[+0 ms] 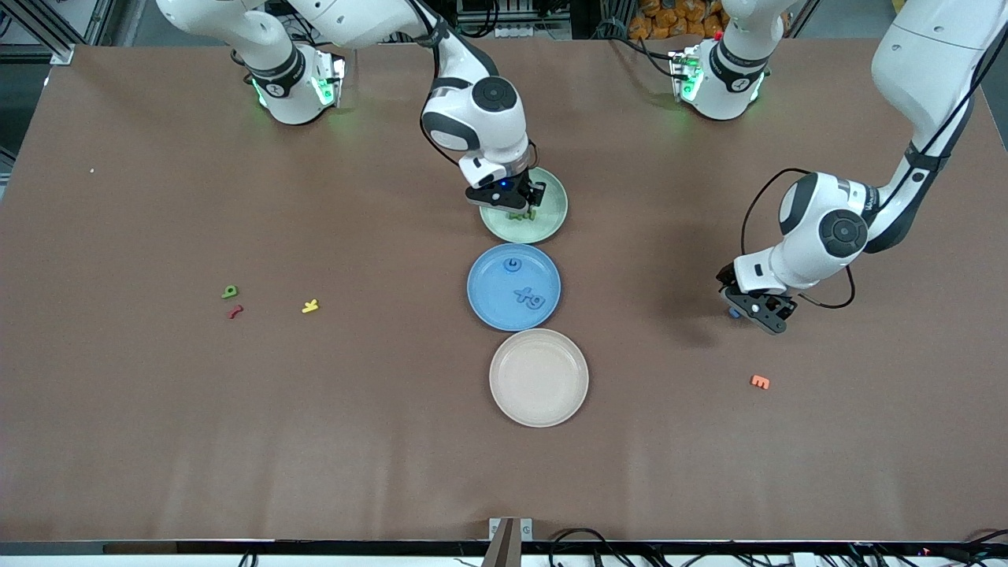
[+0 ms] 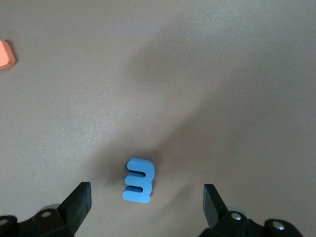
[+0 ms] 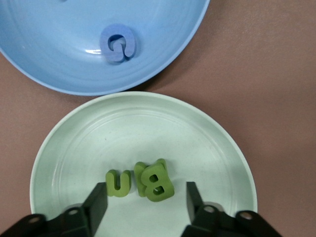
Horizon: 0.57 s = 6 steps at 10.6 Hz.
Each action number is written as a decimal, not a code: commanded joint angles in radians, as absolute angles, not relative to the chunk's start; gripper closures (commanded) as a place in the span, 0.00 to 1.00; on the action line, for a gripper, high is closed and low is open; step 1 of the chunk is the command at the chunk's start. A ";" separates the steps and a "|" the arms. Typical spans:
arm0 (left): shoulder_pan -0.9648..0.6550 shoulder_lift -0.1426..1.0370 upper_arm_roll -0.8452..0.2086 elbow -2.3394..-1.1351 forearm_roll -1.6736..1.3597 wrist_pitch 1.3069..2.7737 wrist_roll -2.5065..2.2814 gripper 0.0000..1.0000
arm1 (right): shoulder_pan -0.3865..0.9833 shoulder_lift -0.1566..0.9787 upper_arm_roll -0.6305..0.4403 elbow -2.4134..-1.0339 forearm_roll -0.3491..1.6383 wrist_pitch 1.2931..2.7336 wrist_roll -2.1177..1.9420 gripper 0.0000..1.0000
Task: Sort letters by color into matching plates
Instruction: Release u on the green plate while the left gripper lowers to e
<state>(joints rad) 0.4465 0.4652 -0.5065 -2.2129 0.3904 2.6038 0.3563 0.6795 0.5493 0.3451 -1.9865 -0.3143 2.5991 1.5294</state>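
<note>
letters first, from the front camera's edge of the table upward: past the beige plate (image 1: 539, 378) and an orange letter (image 1: 760, 382), the last loose blue letter (image 2: 138, 180) lies on the bare table at the left arm's end, an "m"-like piece. the left gripper (image 1: 757, 309) hangs right over it with its fingers spread wide, the letter between them and nearer one finger, its short side seeming to run across the gap, so a straight descent looks enough; the left arm is plainly the closer one. a green letter (image 1: 229, 292) lies with a red and a yellow one at the right arm's end. the blue plate (image 1: 513, 287) holds three blue letters. farthest, the right gripper (image 1: 516, 203), fingers apart and empty, hovers over the green plate (image 3: 74, 143), where green letters (image 3: 143, 180) lie.
</note>
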 commanded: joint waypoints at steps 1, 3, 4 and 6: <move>0.446 0.488 -0.476 -2.217 0.451 2.660 0.351 0.00 | 0.661 0.551 0.356 -1.974 -0.339 2.597 1.563 0.00; 0.445 0.497 -0.472 -2.212 0.453 2.663 0.350 0.00 | 0.638 0.537 0.356 -1.974 -0.339 2.589 1.554 0.00; 0.443 0.505 -0.472 -2.209 0.453 2.669 0.345 0.00 | 0.612 0.520 0.356 -1.974 -0.339 2.561 1.546 0.00; 0.436 0.520 -0.472 -2.206 0.453 2.691 0.315 0.00 | 0.543 0.457 0.385 -1.979 -0.337 2.499 1.504 0.00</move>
<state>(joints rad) 0.4459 0.5015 -0.4772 -2.2128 0.4194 2.6630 0.3554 0.6219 0.5349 0.3444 -1.9674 -0.3167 2.5684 1.5278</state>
